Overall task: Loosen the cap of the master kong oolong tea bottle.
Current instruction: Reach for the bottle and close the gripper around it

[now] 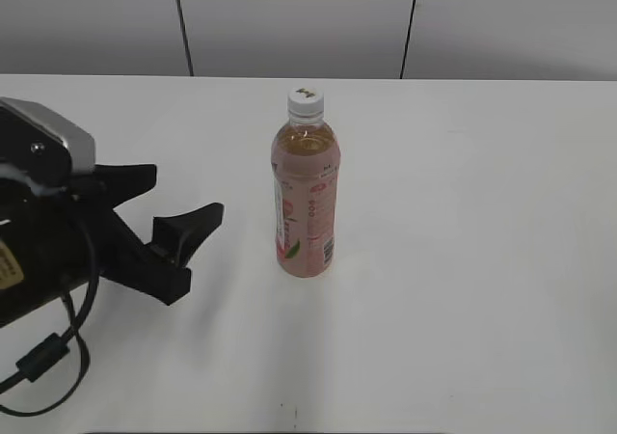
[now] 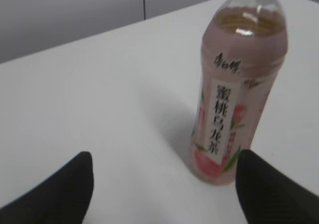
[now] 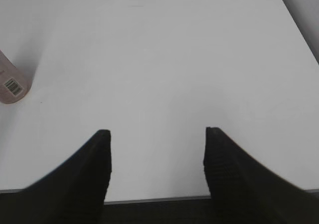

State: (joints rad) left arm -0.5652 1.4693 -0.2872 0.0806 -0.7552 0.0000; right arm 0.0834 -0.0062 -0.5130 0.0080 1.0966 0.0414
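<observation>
The master kong oolong tea bottle (image 1: 306, 198) stands upright near the middle of the white table (image 1: 463, 260), with its white cap (image 1: 305, 100) on top. My left gripper (image 1: 188, 191) is open and empty, to the left of the bottle and apart from it. In the left wrist view the bottle (image 2: 234, 94) stands ahead and to the right, near the right finger of the open gripper (image 2: 164, 184); the cap is cut off at the top edge. My right gripper (image 3: 157, 139) is open and empty over the table's front edge. The bottle's base with barcode (image 3: 11, 82) shows at the far left.
The left arm's black body and cable (image 1: 48, 357) lie over the table's front left. The table's front edge (image 3: 159, 199) runs just under the right gripper. A grey panelled wall (image 1: 289, 19) stands behind the table.
</observation>
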